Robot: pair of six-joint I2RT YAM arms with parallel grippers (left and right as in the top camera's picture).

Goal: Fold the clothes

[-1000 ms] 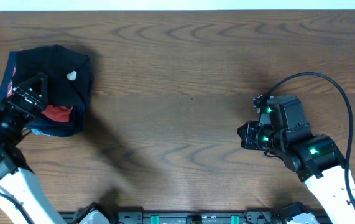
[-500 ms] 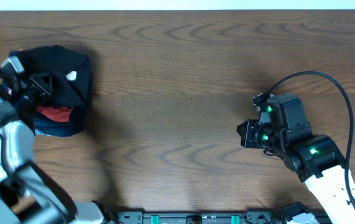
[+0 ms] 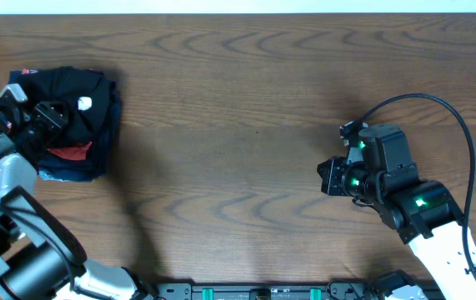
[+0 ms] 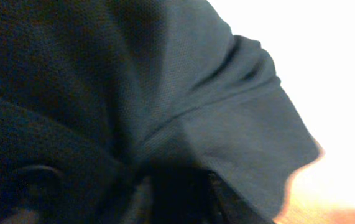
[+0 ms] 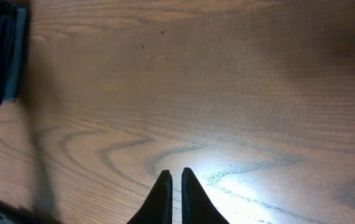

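At the far left of the table (image 3: 246,100) the black T-shirt (image 3: 96,83) lies bunched on a stack, with a red garment (image 3: 75,152) and navy folded garments (image 3: 67,173) showing beneath. The left gripper (image 3: 52,115) is buried in its cloth; its claw is narrowly open. Best to catch only the black layer and carry it to the bare middle before spreading. At the right, the right gripper (image 3: 323,177) hovers with its claw closed, holding nothing.
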